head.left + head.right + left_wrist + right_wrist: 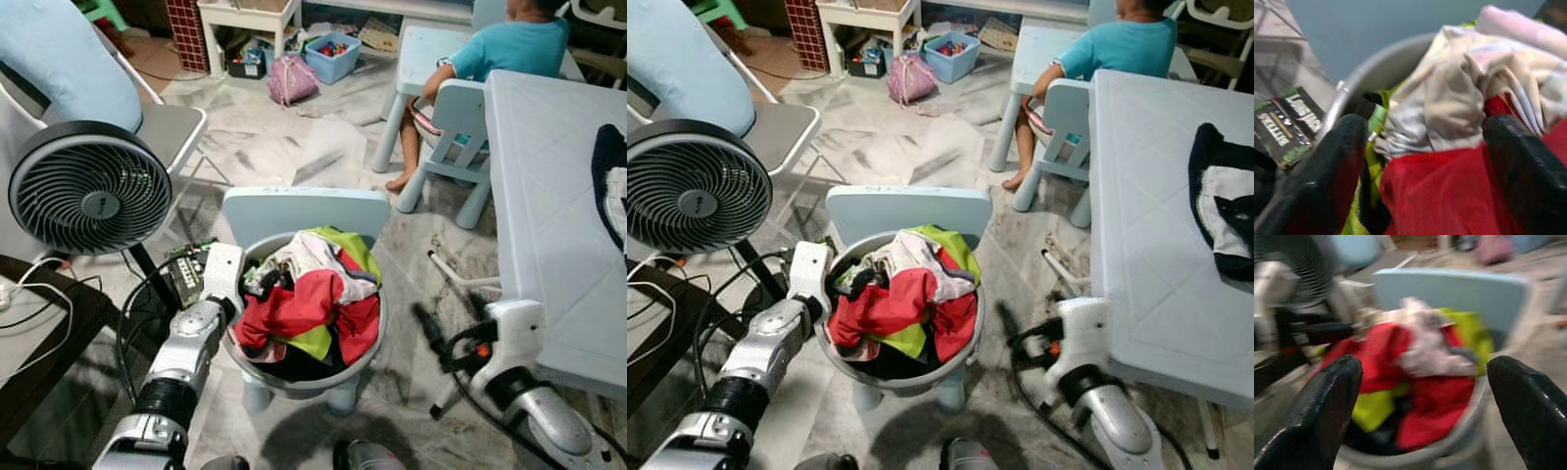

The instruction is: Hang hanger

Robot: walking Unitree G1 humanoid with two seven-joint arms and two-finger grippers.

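Left claw (pixel 1420 161) spread wide over basket (pixel 364 364) clothes (pixel 304 299), gripping nothing; may snag fabric, not hanger.

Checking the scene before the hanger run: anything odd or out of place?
Yes: the grey basin, heaped with clothes, sits on a small pale-blue chair rather than the floor. The left end effector is at the pile, fingers open.
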